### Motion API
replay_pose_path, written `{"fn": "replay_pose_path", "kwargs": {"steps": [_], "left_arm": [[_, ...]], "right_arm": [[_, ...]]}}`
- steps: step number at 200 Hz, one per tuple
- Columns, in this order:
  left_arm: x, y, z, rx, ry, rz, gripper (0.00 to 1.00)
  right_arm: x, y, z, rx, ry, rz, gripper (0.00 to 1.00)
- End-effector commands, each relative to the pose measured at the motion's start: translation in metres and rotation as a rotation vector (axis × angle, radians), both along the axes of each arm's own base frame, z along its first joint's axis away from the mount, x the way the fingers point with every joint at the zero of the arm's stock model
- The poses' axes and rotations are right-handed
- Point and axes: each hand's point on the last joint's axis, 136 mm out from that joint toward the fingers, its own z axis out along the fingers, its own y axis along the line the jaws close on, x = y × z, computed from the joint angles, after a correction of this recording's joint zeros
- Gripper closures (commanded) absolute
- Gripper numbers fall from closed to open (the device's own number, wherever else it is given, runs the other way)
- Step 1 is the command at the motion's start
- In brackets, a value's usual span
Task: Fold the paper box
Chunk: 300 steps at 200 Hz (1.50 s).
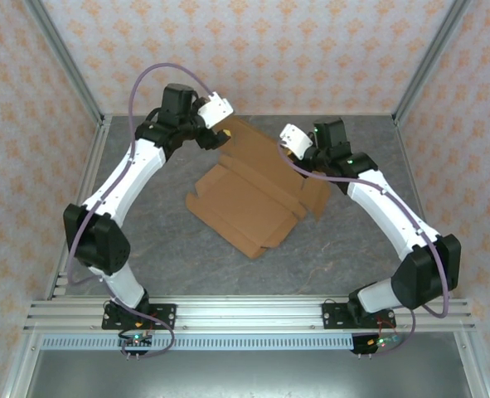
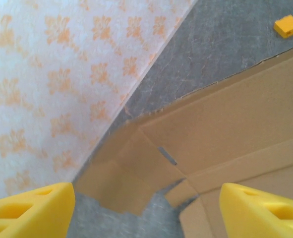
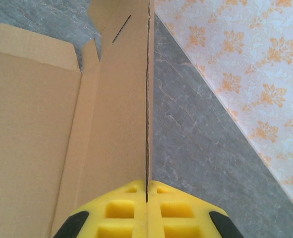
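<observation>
Near the table's [image 1: 145, 240] far edge, a raised flap [image 3: 121, 99] of the paper box [image 1: 253, 199] is being pinched by the right gripper [image 3: 147, 191]; the open left gripper [image 2: 146, 203] should be moved in at a slant to the flap's top edge.

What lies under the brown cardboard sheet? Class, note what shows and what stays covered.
The paper box rests on the grey marbled table, which shows all around the sheet's edges. Whatever may lie beneath the middle of the sheet is covered and cannot be seen.
</observation>
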Motion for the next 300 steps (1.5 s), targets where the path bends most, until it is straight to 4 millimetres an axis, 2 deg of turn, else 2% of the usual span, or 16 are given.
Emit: {"fn": "replay_pose_path", "kwargs": {"steps": [1,23,28,31,35,65,103,164,192,207,214,231,278,300], "left_arm": [[0.002,-0.012,-0.01,0.139,-0.014,-0.165,0.23],[0.013,-0.021,-0.01,0.161,-0.016,-0.222,0.24],[0.012,-0.023,-0.006,0.164,-0.027,-0.238,0.24],[0.015,-0.027,-0.017,0.171,-0.005,-0.254,0.24],[0.016,-0.029,-0.02,0.176,0.003,-0.27,0.24],[0.013,-0.044,-0.03,0.216,0.015,-0.383,0.29],[0.023,-0.054,-0.041,0.305,-0.015,-0.454,0.38],[0.036,-0.065,-0.045,0.336,-0.064,-0.477,0.73],[0.038,-0.069,-0.041,0.352,-0.085,-0.475,0.88],[0.036,-0.069,-0.037,0.367,-0.094,-0.472,0.94],[0.036,-0.069,-0.035,0.377,-0.098,-0.466,1.0],[0.03,-0.067,-0.028,0.405,-0.104,-0.466,1.0],[-0.001,-0.063,0.0,0.466,-0.13,-0.509,1.0],[-0.011,-0.063,0.015,0.482,-0.16,-0.519,1.0]], "right_arm": [[-0.001,0.002,0.006,-0.042,-0.02,0.063,1.0],[0.0,0.002,0.01,-0.055,-0.033,0.074,1.0],[0.0,0.002,0.011,-0.057,-0.035,0.073,1.0],[0.0,0.002,0.011,-0.058,-0.036,0.074,1.0],[0.0,0.001,0.01,-0.061,-0.035,0.072,1.0],[0.002,0.002,0.012,-0.064,-0.043,0.077,1.0],[0.002,0.004,0.017,-0.051,-0.057,0.082,1.0],[0.002,0.004,0.023,-0.045,-0.077,0.08,1.0],[0.002,0.004,0.027,-0.032,-0.083,0.077,1.0],[0.001,0.004,0.029,-0.024,-0.086,0.073,1.0],[0.0,0.004,0.032,-0.019,-0.09,0.073,1.0],[-0.002,0.005,0.039,0.002,-0.1,0.068,1.0],[-0.011,0.008,0.06,0.027,-0.122,0.076,0.65],[-0.014,0.013,0.065,0.008,-0.123,0.093,0.6]]}}
